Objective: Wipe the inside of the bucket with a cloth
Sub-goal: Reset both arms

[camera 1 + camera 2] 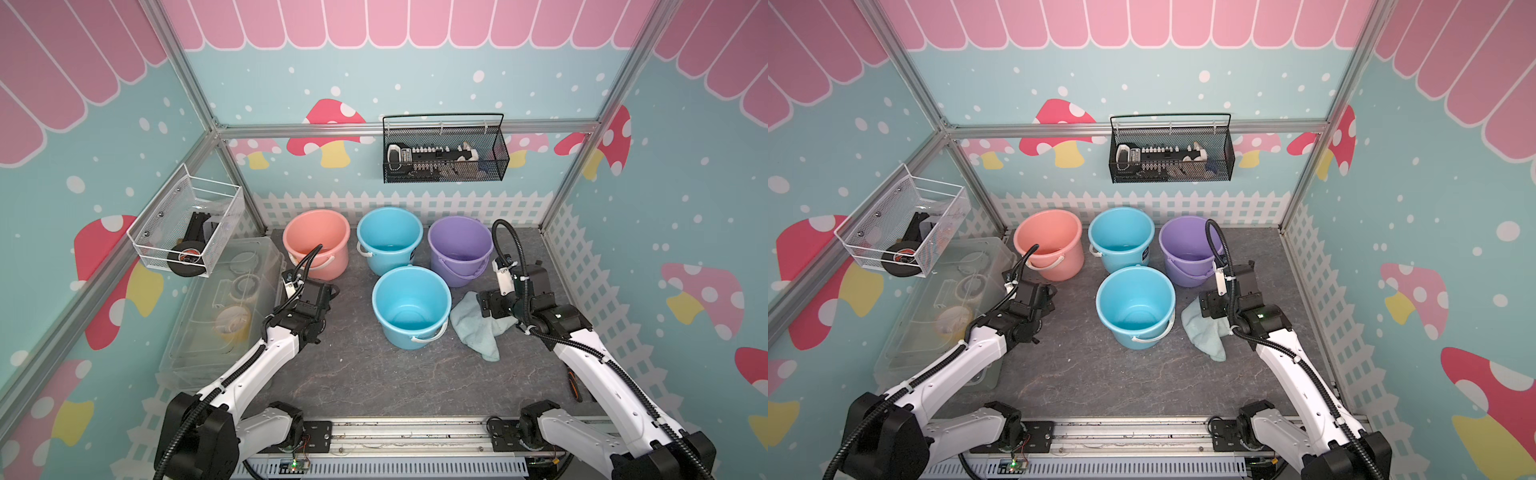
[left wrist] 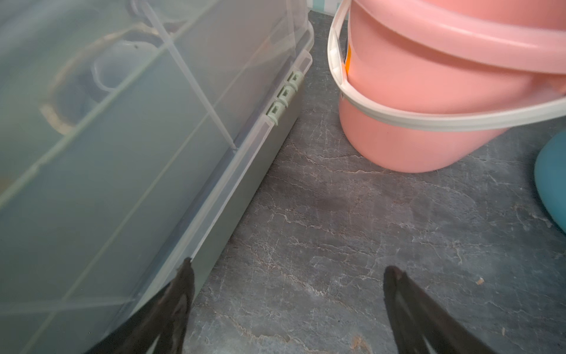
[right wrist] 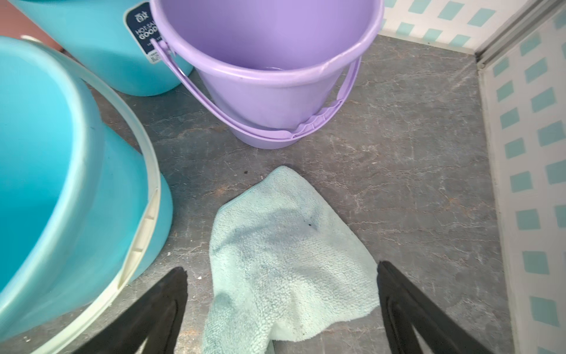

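Observation:
A blue bucket [image 1: 411,305] stands upright and empty at the middle of the grey floor, seen in both top views and at the edge of the right wrist view [image 3: 61,184]. The pale aqua cloth [image 1: 473,328] lies crumpled on the floor just right of it. My right gripper [image 3: 281,266] hovers high over the cloth [image 3: 288,263], open, with a finger on either side and nothing gripped. My left gripper [image 2: 289,264] is open and empty over bare floor, between the clear box and the pink bucket, far left of the blue bucket.
Three more buckets stand in a row behind: pink [image 1: 316,243], blue [image 1: 390,239] and purple [image 1: 459,249]. A clear plastic storage box [image 1: 224,316] lies along the left wall. A white wire basket [image 1: 187,224] and a black mesh basket [image 1: 444,153] hang on the walls.

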Tool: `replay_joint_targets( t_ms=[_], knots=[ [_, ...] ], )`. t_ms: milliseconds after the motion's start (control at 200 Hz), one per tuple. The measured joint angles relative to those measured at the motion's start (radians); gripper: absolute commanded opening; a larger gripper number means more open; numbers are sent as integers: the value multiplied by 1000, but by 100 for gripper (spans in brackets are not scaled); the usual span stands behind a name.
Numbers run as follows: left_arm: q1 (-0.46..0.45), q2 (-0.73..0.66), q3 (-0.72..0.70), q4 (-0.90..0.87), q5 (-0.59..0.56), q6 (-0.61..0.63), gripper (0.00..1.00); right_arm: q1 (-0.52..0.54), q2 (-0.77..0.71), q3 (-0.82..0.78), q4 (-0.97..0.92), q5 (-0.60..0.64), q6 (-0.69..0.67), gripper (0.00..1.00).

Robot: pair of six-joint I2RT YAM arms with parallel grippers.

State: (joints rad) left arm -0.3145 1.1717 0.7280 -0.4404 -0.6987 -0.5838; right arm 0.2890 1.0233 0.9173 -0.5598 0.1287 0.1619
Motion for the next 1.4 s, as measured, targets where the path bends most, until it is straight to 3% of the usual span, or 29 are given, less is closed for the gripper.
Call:
replay_joint_targets(
  t_ms=[110, 330, 605, 781, 981, 1201, 1401],
  knots=[
    [5, 20, -24, 39, -20, 25, 92, 0, -23, -50, 52, 103, -46, 98],
    [22, 55, -41, 212, -93, 150, 93, -29, 21, -264, 337, 283, -137, 99],
    [93, 121, -258, 681, -98, 374, 93, -152, 169, -470, 818, 300, -182, 99],
    [162, 139, -319, 950, 48, 417, 94, -235, 236, -576, 1092, 219, -166, 98],
    [244, 181, -317, 1053, 241, 439, 93, -251, 377, -677, 1429, 67, -160, 97],
    [281, 326, -375, 1321, 426, 473, 94, -251, 484, -661, 1536, -23, -172, 98],
    [287, 360, -357, 1277, 510, 501, 99, -252, 488, -603, 1525, -42, -172, 99]
  ],
)
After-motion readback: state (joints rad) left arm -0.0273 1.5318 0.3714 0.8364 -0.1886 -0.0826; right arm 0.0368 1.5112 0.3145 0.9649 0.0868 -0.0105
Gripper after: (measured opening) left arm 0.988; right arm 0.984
